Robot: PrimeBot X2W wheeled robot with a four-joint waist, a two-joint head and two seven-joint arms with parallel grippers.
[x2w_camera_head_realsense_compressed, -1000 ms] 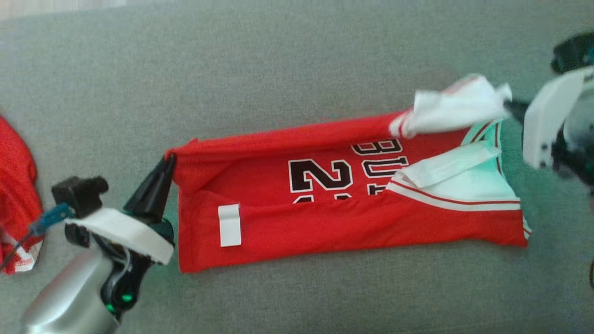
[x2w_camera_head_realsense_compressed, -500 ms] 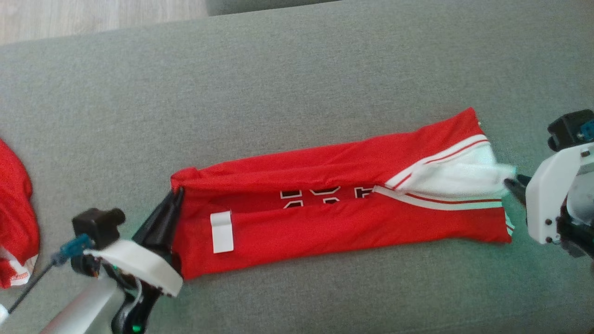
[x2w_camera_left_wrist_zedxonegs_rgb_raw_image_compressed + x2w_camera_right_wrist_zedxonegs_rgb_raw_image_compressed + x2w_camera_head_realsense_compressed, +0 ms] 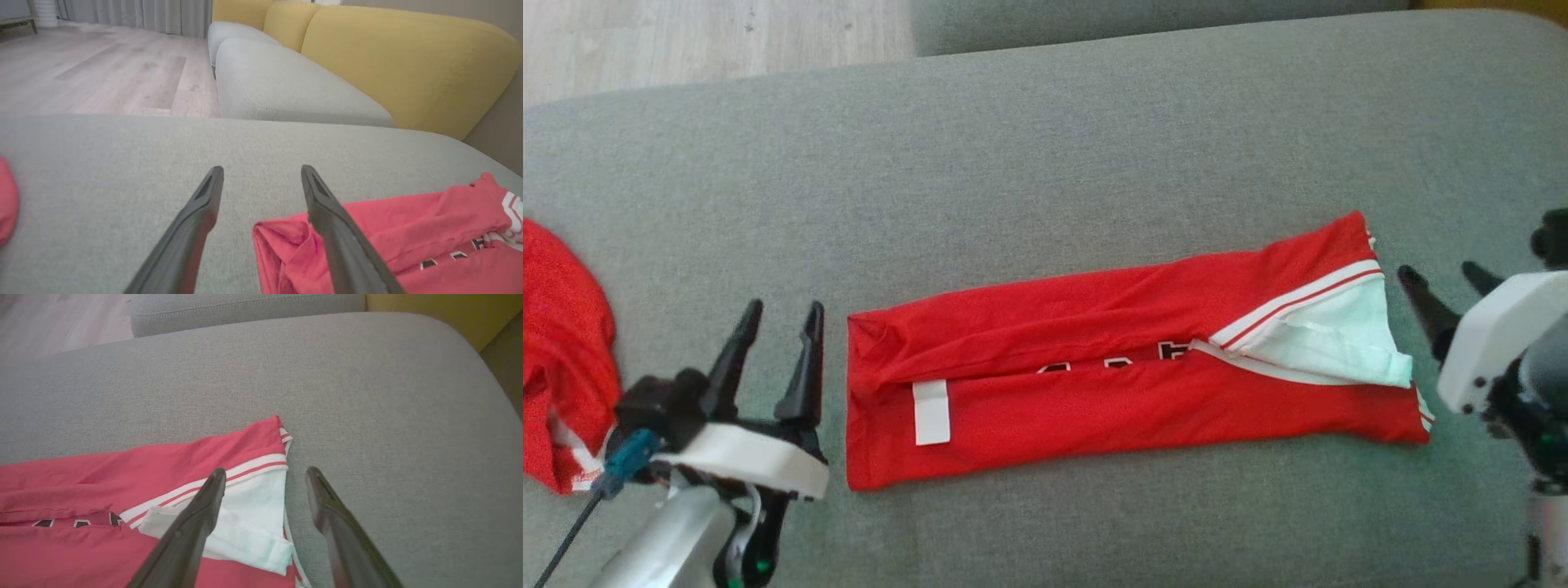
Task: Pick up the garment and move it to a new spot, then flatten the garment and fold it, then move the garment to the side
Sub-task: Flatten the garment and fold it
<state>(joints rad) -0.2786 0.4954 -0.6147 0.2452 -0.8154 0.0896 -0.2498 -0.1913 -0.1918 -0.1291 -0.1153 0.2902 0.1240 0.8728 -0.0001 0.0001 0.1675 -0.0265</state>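
Observation:
The garment (image 3: 1111, 376), a red jersey with white trim and black lettering, lies folded into a long strip on the grey sofa seat (image 3: 1045, 163). Both long edges are turned in toward the middle, and a white label shows near its left end. My left gripper (image 3: 778, 314) stands open just off the strip's left end, empty. In the left wrist view the garment (image 3: 408, 245) lies beside and under the right finger of that gripper (image 3: 262, 171). My right gripper (image 3: 1437, 278) is open beside the white-lined right end, holding nothing. From the right wrist, the garment (image 3: 122, 490) lies under the left finger of that gripper (image 3: 265, 473).
A second red garment (image 3: 560, 351) lies bunched at the seat's left edge. Wooden floor (image 3: 711, 37) shows beyond the seat's far edge. Another grey cushion (image 3: 282, 85) and yellow backrests (image 3: 400, 57) stand further off in the left wrist view.
Both grippers have let go of the garment's ends and opened, drawing slightly away. The raised upper edge has dropped over the lettering. The head camera has also shifted.

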